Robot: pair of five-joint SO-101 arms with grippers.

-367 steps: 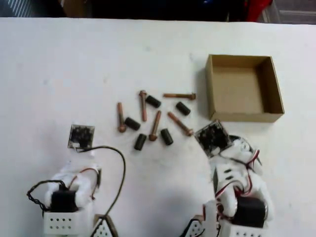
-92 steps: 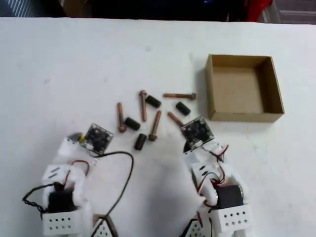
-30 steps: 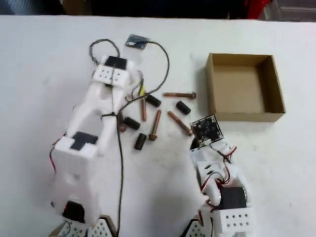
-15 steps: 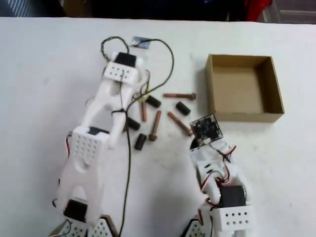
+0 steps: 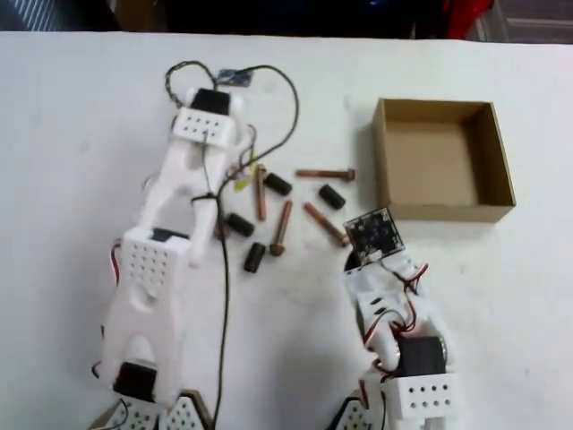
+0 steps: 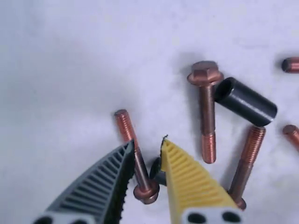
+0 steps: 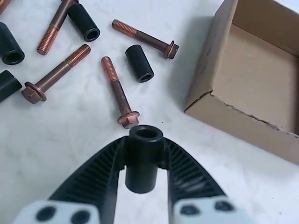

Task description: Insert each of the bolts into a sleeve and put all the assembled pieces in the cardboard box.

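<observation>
Several copper bolts and black sleeves lie loose mid-table. My left gripper [image 6: 146,145] is open, its grey and yellow fingers straddling one bolt [image 6: 125,128] just above its hex head; in the high view it [image 5: 237,182] sits at the left of the cluster. Another bolt [image 6: 205,112] and a sleeve [image 6: 245,101] lie beside it. My right gripper [image 7: 144,140] is shut on a black sleeve [image 7: 141,161], held upright with its bore showing, just short of a bolt [image 7: 120,91]. The cardboard box [image 5: 443,210] stands empty to the right.
The left arm [image 5: 175,206] stretches across the table's left half, its cable looping over the bolts. The right arm [image 5: 394,322] sits low near the front edge. Three more sleeves [image 5: 277,184] [image 5: 332,196] [image 5: 255,258] lie among the bolts.
The left arm came out from its rest and over the bolts, then shifted slightly left in the last half second. The right arm holds still with the sleeve it picked up.
</observation>
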